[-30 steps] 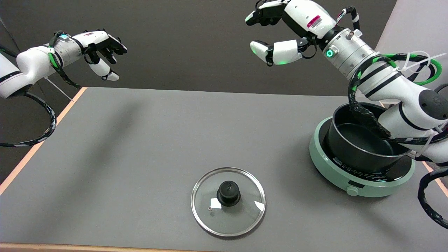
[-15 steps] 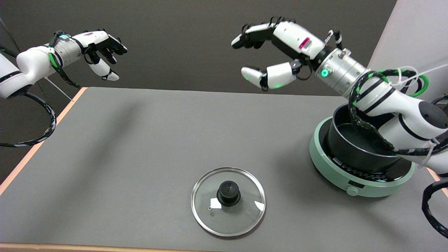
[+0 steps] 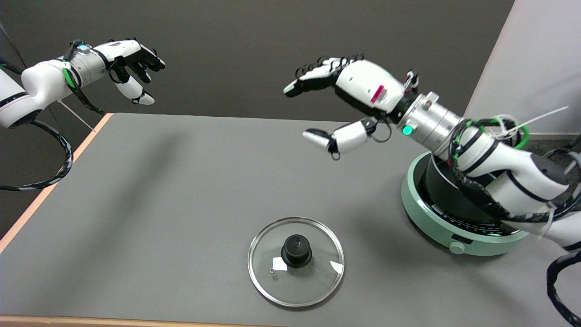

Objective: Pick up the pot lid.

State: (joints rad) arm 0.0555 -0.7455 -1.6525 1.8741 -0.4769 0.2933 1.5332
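Right hand (image 3: 345, 97) is up in the air, fingers spread wide, holding nothing. The pot lid (image 3: 296, 261) sits flat on the counter (image 3: 181, 190), well below the hand, nearer the camera.

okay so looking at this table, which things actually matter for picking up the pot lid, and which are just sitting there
Part of the job:
pot lid, flat on the table, with its black knob
right robot hand, open, in the air, apart from the lid

Just there:
black pot on the green cooker base
idle left hand
grey table

Right hand (image 3: 347, 97) hovers empty (fingers spread) well above the pot lid (image 3: 296, 261).
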